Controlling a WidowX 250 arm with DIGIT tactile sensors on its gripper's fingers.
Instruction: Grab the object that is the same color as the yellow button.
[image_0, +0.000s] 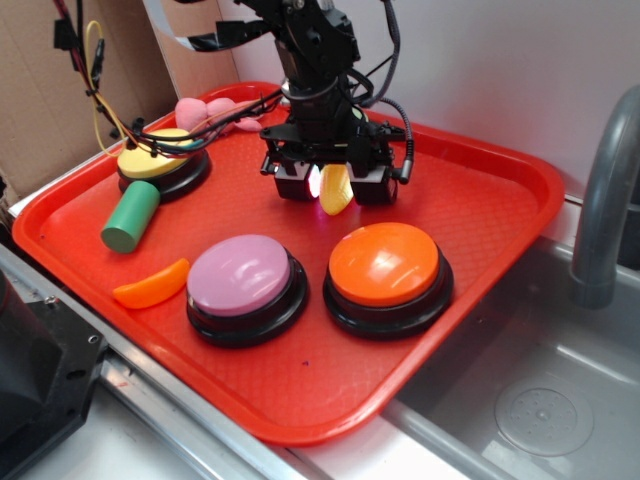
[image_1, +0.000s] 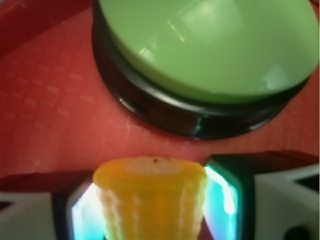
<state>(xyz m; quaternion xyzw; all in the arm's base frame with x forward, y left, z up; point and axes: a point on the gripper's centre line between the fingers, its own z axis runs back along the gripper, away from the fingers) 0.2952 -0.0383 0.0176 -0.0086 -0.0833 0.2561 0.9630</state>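
Note:
The object, a small yellow toy corn cob (image_0: 335, 190), stands upright between the fingers of my gripper (image_0: 333, 188) at the back middle of the red tray (image_0: 300, 400). The gripper is shut on it. In the wrist view the corn cob (image_1: 150, 187) fills the gap of the gripper (image_1: 149, 215), with a lit pad pressed to each side and its flat cut end facing the camera. Whether its lower tip touches the tray I cannot tell. The yellow button (image_0: 160, 157) sits at the tray's back left, well left of the gripper, with cables lying over it.
A pale green button (image_1: 210, 45) lies just beyond the corn in the wrist view. A purple button (image_0: 243, 275) and an orange button (image_0: 385, 263) sit in front of the gripper. A green cylinder (image_0: 131, 217), an orange slice (image_0: 152, 284) and a pink toy (image_0: 205, 110) lie left. A grey faucet (image_0: 603, 190) stands right.

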